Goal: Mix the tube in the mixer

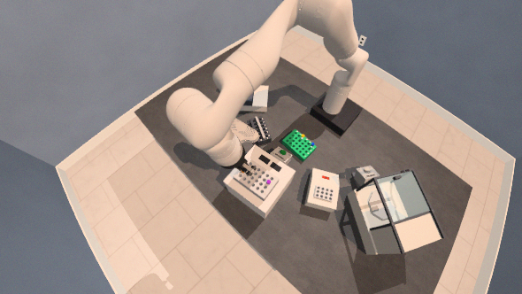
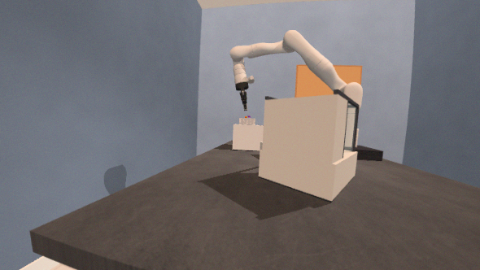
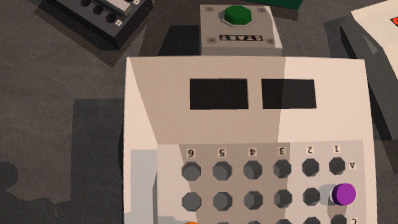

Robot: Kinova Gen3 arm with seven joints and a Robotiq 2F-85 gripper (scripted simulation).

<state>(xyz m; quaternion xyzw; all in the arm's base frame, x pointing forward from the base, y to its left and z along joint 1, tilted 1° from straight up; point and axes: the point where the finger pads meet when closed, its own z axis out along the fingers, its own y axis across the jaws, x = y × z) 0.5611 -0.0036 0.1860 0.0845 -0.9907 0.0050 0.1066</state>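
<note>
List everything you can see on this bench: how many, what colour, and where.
Bench: one, dark, under everything.
Mixer MX: one, white, under the pincer.
Tube B: one, orange cap, mixer column 6.
Purple-capped tube: one, mixer column 1, second row.
START box: one, grey with green button, before the mixer.
Tube rack RK: one, green, near the arm's base.
Dry block: one, white, beside the mixer.
Magnet block: one, black, partly under the arm.
Spectrophotometer: one, pale, under the arm.
Balance: one, glass-walled, far end.
Base plate: one, black.
Arm: one, cream.
Pincer: one, dark, open, above the mixer.
</note>
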